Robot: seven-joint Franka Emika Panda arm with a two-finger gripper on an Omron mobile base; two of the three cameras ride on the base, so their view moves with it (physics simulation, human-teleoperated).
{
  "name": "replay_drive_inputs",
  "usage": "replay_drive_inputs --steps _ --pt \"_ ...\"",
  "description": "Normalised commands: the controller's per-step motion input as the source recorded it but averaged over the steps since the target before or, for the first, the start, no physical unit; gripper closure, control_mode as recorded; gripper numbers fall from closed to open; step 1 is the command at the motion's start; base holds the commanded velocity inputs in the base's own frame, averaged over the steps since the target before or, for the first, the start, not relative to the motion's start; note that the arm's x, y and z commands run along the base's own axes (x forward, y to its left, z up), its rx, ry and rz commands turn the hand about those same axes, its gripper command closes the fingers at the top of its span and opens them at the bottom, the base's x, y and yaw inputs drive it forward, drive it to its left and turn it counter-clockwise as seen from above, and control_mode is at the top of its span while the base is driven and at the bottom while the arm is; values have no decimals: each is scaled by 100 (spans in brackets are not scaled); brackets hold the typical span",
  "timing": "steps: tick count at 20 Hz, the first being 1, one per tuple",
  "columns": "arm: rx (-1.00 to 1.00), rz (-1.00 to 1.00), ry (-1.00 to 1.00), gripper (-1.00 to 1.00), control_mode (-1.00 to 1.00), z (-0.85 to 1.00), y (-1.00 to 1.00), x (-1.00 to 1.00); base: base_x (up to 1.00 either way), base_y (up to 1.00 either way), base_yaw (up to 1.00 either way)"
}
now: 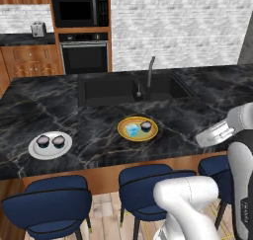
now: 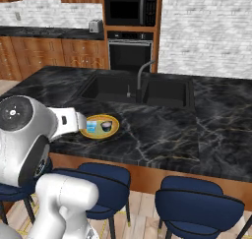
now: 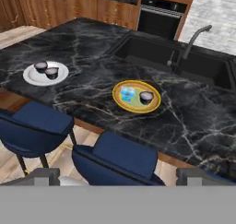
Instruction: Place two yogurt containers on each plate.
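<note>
Now nothing held. Gripper (image 3: 117, 176) up high, out past the edge of the counter (image 3: 83, 48), over the blue stools (image 3: 120, 156). Fingers (image 3: 41, 174) wide apart, with only air between.

Looks done, as a guess from how things lie. Two on each plate:
- White plate (image 3: 44, 80): two dark cups (image 3: 40, 66) with pale tops side by side, close or just touching.
- Yellow plate (image 3: 136, 110): the light blue container (image 3: 127, 95) and one more dark cup (image 3: 146, 97) with a pale top, just beside each other.

From the fingers, yellow plate straight ahead and down, near the middle of the hand view. White plate well off to the left of it, far along the counter. Sink (image 3: 184, 64) and tap (image 3: 196, 38) behind the yellow plate. Cups all round, so no long side to line up with. Only one arm here, and closer to the yellow plate than to the white one.

Hard to make out:
- In the left base view, hand (image 1: 213, 134) seen from the side as a pale block, finger gap not clear there.
- In the right base view, white plate out of the picture, and the big round arm joint (image 2: 22, 134) covers the counter to the left of the yellow plate.
- Cups so small that lids and labels stay a blur.
</note>
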Motion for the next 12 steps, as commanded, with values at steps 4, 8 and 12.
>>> replay_drive_inputs --steps 4,8,12 --pt "-16 -1 -49 -100 -100 -15 100 -54 0 0 0" --pt "-3 -23 -17 -100 -100 -29 100 -21 0 0 0" --pt "-1 -26 0 -100 -100 -34 100 -3 0 0 0"
